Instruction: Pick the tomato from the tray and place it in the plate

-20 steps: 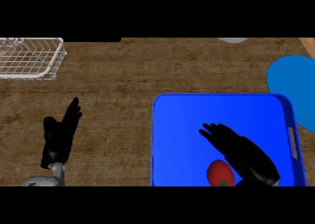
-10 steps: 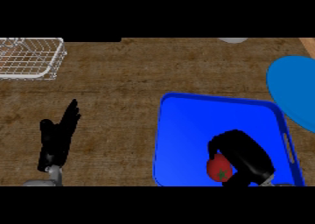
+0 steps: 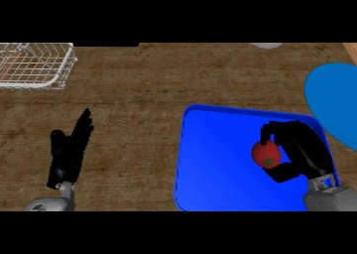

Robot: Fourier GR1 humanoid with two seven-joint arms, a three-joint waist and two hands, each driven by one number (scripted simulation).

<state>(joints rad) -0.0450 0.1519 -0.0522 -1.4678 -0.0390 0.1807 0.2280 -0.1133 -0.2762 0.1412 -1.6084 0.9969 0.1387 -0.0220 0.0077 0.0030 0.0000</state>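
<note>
My right hand (image 3: 304,149) curls round the tomato (image 3: 266,155), fingers and thumb clamped on it over the right side of the blue tray (image 3: 218,163). I cannot tell whether the tomato touches the tray floor. The blue plate (image 3: 339,106) lies just beyond the tray's far right corner. My left hand (image 3: 68,151) rests open at near left, fingers straight, above the wooden counter (image 3: 152,84). A wire basket (image 3: 31,64) sits far left.
</note>
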